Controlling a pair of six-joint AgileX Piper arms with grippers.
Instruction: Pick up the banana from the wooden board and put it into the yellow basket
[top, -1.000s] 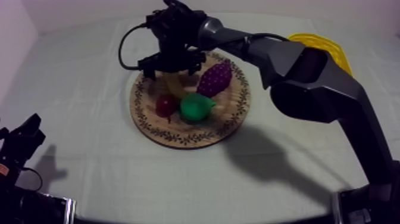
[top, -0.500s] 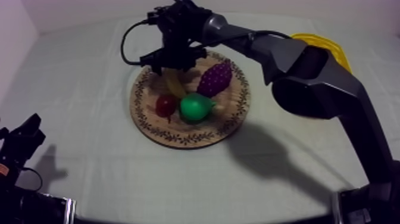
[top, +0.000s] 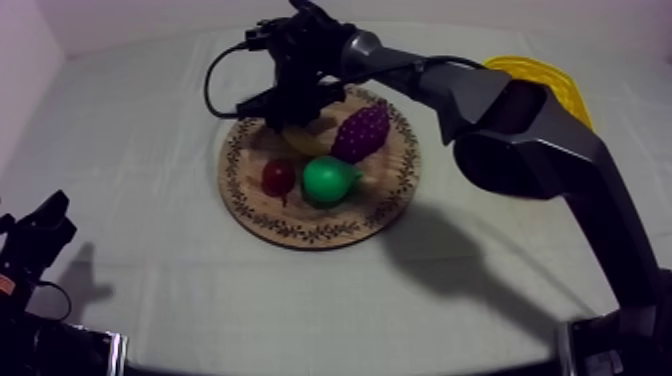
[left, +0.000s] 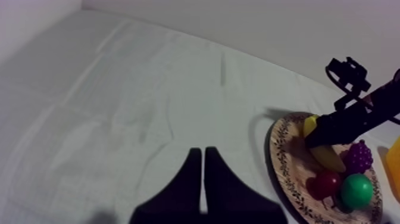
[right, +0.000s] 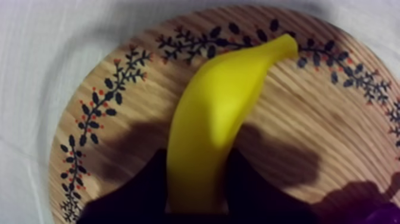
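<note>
One banana (right: 220, 119) is at the back part of the round wooden board (right: 309, 107), its tip toward the board's patterned rim. The right gripper (right: 199, 179) pinches it, one black finger pressed to each side of the yellow body. Whether the banana has left the wood I cannot tell.

From above, the right gripper (top: 295, 118) stands over the board's (top: 320, 235) back part with the banana (top: 300, 138) under it. Three other fruit share the board: one bunch of grapes (top: 362, 130) just beside the banana, one pear (top: 330, 180) at the board's middle, and one small red fruit (top: 277, 177) beside the pear. One yellow basket (top: 550, 75) sits well apart, off the board's far right.

The left gripper (left: 202, 154) is well apart from the board, its fingers pressed together as a narrow wedge on nothing.

Against half a second ago, less banana shows in front of the right gripper; the other fruit, basket and left gripper (top: 45, 225) are unmoved.
</note>
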